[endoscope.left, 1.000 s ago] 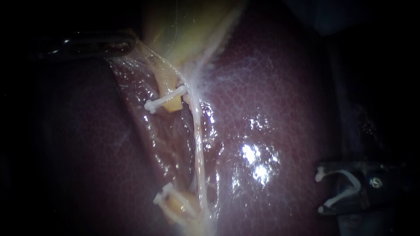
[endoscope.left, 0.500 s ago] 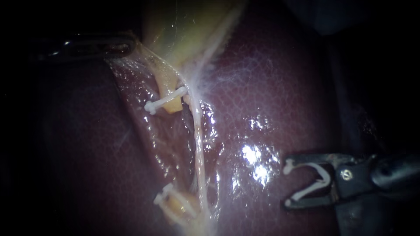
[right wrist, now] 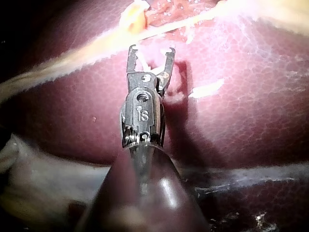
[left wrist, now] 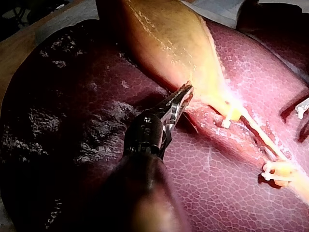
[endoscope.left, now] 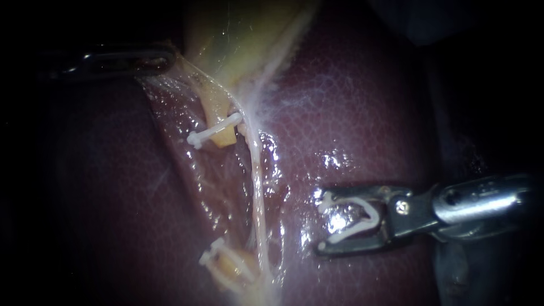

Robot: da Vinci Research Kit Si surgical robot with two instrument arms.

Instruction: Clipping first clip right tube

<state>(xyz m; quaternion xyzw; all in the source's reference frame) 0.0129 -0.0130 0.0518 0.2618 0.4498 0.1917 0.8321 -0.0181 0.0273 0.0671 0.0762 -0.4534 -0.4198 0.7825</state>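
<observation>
The pale thin right tube [endoscope.left: 258,187] runs down the groove between the liver lobes. Beside it, the yellow left tube [endoscope.left: 218,113] carries a white clip [endoscope.left: 214,130], and two more clips sit lower down. My right instrument [endoscope.left: 321,221] comes in from the right, a short way right of the right tube. Its jaws stand wide around an open white clip [endoscope.left: 356,217] and touch no tube. In the right wrist view, the jaw tips [right wrist: 149,50] sit just short of the tube [right wrist: 96,46]. My left instrument [endoscope.left: 156,59] is shut on the gallbladder's [left wrist: 169,43] edge.
Dark red liver [endoscope.left: 351,113] fills both sides of the groove, with wet glare right of the tube. The yellow gallbladder [endoscope.left: 238,39] lies at the top. In the left wrist view, the right instrument's clip tip [left wrist: 301,108] shows beyond the tubes.
My right instrument has moved left over the liver toward the right tube, still carrying the open clip. The left instrument and the tissue have held still.
</observation>
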